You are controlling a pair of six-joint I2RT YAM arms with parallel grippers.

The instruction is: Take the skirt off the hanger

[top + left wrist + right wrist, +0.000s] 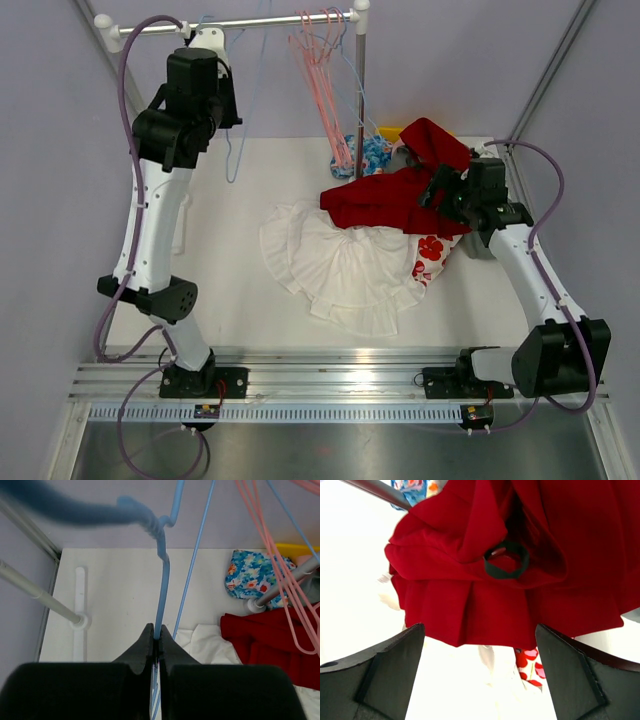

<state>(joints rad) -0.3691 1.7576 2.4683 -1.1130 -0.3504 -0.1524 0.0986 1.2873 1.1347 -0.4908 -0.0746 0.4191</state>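
A red skirt lies crumpled on the table on top of a white skirt; in the right wrist view the red skirt fills the top, with a black loop on it. My right gripper is open just above the red skirt's edge, empty. My left gripper is shut on a blue wire hanger, held high by the rail; the blue hanger hangs bare, with no garment on it.
Several pink hangers hang from the rail beside its right post. A blue floral cloth, a yellow item and a white garment with red flowers lie around the red skirt.
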